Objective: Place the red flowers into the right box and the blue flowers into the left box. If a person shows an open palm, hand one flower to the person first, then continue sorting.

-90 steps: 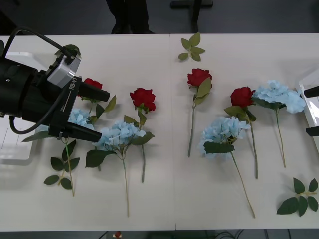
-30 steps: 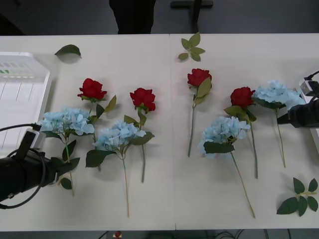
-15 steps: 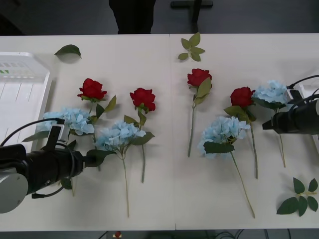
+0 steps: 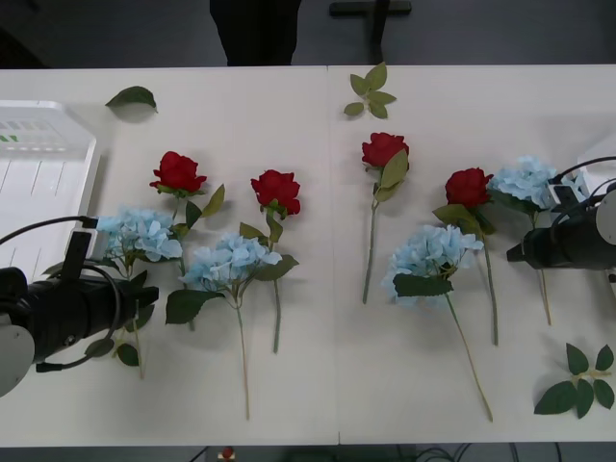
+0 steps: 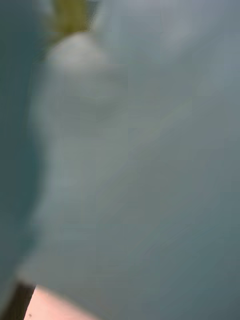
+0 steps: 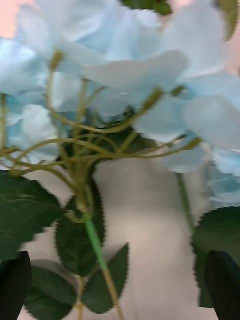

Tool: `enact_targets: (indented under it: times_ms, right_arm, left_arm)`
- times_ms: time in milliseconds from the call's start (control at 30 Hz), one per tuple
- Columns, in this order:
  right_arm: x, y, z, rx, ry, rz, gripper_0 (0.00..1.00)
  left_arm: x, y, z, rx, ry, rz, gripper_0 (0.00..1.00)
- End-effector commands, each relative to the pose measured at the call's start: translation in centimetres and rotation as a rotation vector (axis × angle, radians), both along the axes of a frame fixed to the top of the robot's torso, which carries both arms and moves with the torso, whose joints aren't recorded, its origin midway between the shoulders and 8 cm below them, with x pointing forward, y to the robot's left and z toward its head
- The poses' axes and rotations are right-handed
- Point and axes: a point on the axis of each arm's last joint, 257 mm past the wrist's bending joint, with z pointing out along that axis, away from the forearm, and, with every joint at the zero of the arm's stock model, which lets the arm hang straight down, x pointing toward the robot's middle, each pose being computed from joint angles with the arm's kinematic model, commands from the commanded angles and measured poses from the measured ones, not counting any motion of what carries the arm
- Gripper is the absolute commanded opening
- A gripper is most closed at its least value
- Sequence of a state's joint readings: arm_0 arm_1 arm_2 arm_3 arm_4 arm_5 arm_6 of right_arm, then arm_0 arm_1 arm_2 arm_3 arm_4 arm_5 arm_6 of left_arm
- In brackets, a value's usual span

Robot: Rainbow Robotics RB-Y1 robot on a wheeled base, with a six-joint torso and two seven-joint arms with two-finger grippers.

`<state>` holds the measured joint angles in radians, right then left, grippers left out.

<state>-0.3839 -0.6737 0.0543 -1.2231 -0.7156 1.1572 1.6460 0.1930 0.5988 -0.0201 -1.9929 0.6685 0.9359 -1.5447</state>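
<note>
Left claw point(image 4: 135, 289) back — blue flowers point(image 4: 138, 233) nearer

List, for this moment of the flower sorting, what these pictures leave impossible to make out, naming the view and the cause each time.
- Right gripper, front view: its fingertips merge with the far-right blue flower's stem, so grip unclear.
- Right wrist view: a pale blue blur, too close to identify.
- Right box, front view: cut by the edge and the arm.
- Left box, front view: partly cut off by the left edge.
- Person, front view: cropped at the top edge; no palm visible.

Overhead front camera looks down across the table point(image 4: 318, 385); both wrist cameras press close against blue flowers point(image 6: 125, 65).
</note>
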Motion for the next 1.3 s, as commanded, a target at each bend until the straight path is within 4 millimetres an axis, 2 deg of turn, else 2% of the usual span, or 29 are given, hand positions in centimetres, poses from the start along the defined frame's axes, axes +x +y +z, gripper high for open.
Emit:
enact_targets:
  times_ms: [33,100,167,200,233,333,367,400,433,467,533,733,867,1033,1133,1233,1300]
  right_arm:
    - [1.6,1.7,1.2,0.017,-0.039,0.015,0.98]
    - [1.7,1.8,1.1,0.013,-0.041,0.018,0.89]
    - [1.7,1.8,1.0,0.008,-0.044,0.021,0.69]
    - [1.8,1.9,1.0,0.005,-0.046,0.022,0.45]
    - [1.8,1.9,1.0,0.003,-0.046,0.023,0.25]
    - [1.8,2.1,0.9,0.005,-0.047,0.027,0.08]
    - [1.8,2.1,0.9,0.005,-0.047,0.027,0.08]
    - [1.8,2.0,0.9,0.002,-0.048,0.028,0.08]
    - [1.9,2.2,0.9,0.005,-0.049,0.031,0.08]
    - [1.8,2.2,0.9,0.002,-0.047,0.033,0.00]
    - [1.8,2.1,0.9,0.001,-0.048,0.034,0.00]
    - [2.0,1.9,1.8,-0.012,-0.057,0.051,0.00]
    - [1.4,1.4,4.4,-0.015,-0.041,0.067,0.00]
    - [0.4,1.3,8.7,-0.035,-0.041,0.169,0.00]
    - [0.0,1.7,11.4,-0.040,-0.072,0.253,0.00]
    - [-0.1,2.9,15.6,-0.025,-0.164,0.388,0.00]
    - [-0.1,4.2,17.6,-0.009,-0.226,0.466,0.00]
  left_arm:
    - [2.7,1.2,0.7,0.026,-0.031,0.006,1.00]
    - [3.1,1.3,0.0,0.034,-0.026,0.003,1.00]
    - [3.2,1.1,-0.3,0.034,-0.024,0.000,1.00]
    - [3.2,1.2,-0.6,0.035,-0.019,0.002,1.00]
    - [3.4,1.0,-0.8,0.033,-0.018,0.004,1.00]
    - [3.9,1.3,-1.5,0.035,-0.010,0.015,1.00]
    - [3.9,1.3,-1.5,0.035,-0.010,0.015,1.00]
    - [4.1,1.4,-1.7,0.038,-0.013,0.019,0.79]
    - [4.5,1.4,-2.0,0.041,-0.023,0.017,0.49]
    - [4.7,1.3,-2.3,0.046,-0.031,0.014,0.29]
    - [4.9,1.3,-2.8,0.053,-0.042,0.010,0.00]
    - [5.1,1.2,-2.9,0.068,-0.044,-0.001,0.00]
    - [5.5,0.4,-1.8,0.081,-0.044,-0.031,0.00]
    - [5.7,-2.3,2.0,0.077,-0.046,-0.091,0.00]
    - [6.1,-4.9,4.8,0.057,-0.056,-0.126,0.00]
    - [7.1,-7.8,8.6,0.035,-0.084,-0.152,0.00]
    - [8.0,-8.3,10.4,0.049,-0.104,-0.160,0.00]
